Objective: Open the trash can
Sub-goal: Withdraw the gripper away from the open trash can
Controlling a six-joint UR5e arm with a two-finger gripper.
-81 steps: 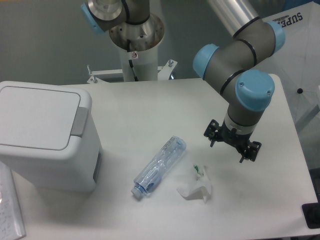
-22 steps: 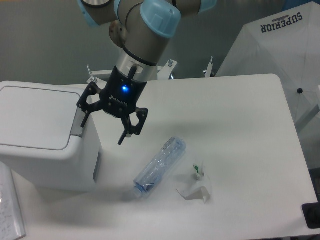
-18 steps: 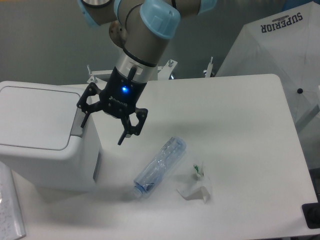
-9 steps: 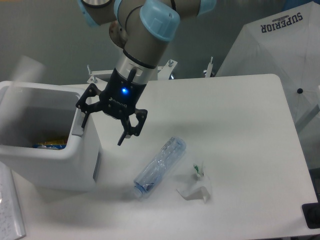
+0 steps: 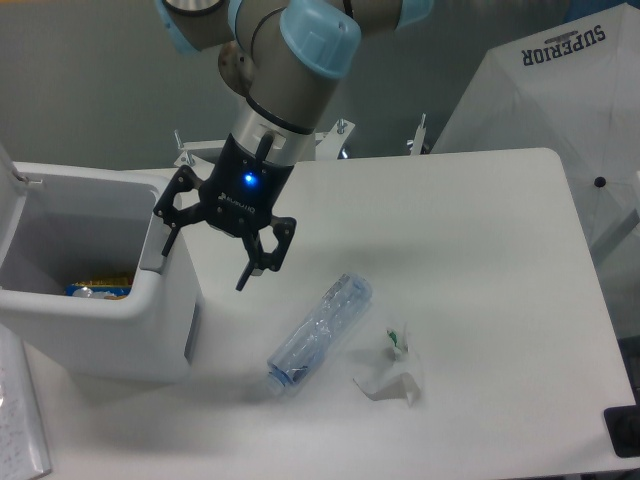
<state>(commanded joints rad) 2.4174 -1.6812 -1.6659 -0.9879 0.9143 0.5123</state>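
Standing open at the bench's [image 5: 480,250] left edge, the trash can [image 5: 110,320] has its lid swung up at far left, w/ yellow & blue rubbish visible inside. Gripper [image 5: 205,245] hangs at the bin's right rim by the grey tab [image 5: 153,250], jaws apart, blue light lit. Clear bottle [image 5: 318,332] & crumpled paper [image 5: 392,372] lie on the bench to the right

"SUPERIOR" stands in dark capitals (running slantwise) on the white canopy [image 5: 560,110] at upper right.
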